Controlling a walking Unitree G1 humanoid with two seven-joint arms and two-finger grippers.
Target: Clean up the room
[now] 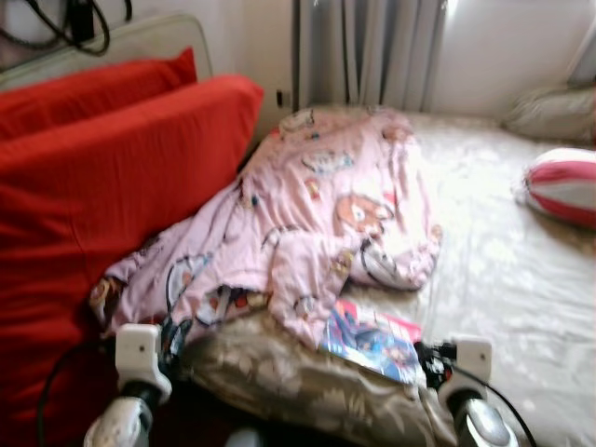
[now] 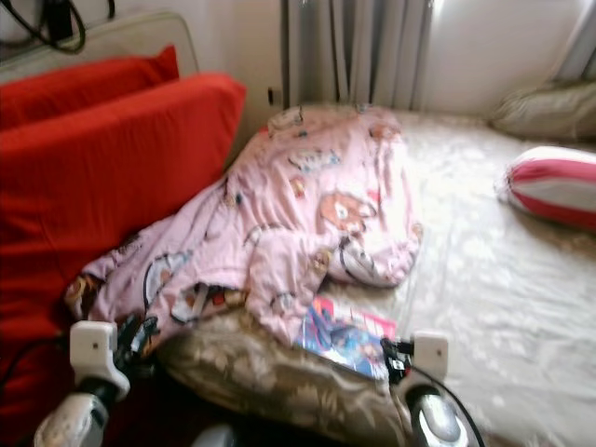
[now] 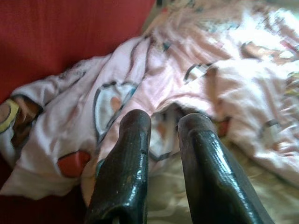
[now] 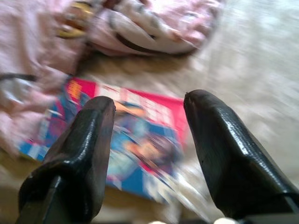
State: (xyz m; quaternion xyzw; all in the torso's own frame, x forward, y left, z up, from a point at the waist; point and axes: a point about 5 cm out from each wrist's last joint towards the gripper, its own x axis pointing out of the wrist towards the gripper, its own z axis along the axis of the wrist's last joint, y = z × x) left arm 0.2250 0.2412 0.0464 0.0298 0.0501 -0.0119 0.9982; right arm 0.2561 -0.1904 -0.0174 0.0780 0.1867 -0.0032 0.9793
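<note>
Your robot stands at the near edge of a bed point(image 1: 521, 270) covered in a pale floral sheet, both grippers low in front of it. A crumpled pink blanket point(image 1: 326, 214) printed with cartoon figures lies across the middle of the bed, its left edge against two large red pillows point(image 1: 112, 177) stacked along the left side. Just near of the blanket, a colourful magazine point(image 1: 372, 337) in red and blue lies flat on the bed's floral sheet point(image 1: 289, 382), its far corner touching or tucked under the blanket's hem; the blur makes it hard to tell which.

Your right gripper point(image 4: 149, 116) hovers just above the magazine, fingers spread wide and holding nothing. Your left gripper point(image 3: 163, 126) points at the blanket's near left folds, its fingers point(image 3: 128, 158) apart by a narrow gap with nothing between them.

At the far right of the bed, a red-and-white striped cushion point(image 1: 563, 184) lies well apart from the blanket, with a grey pillow point(image 1: 554, 112) beyond it near the wall. Pale curtains point(image 1: 372, 47) hang behind the bed's far edge.
</note>
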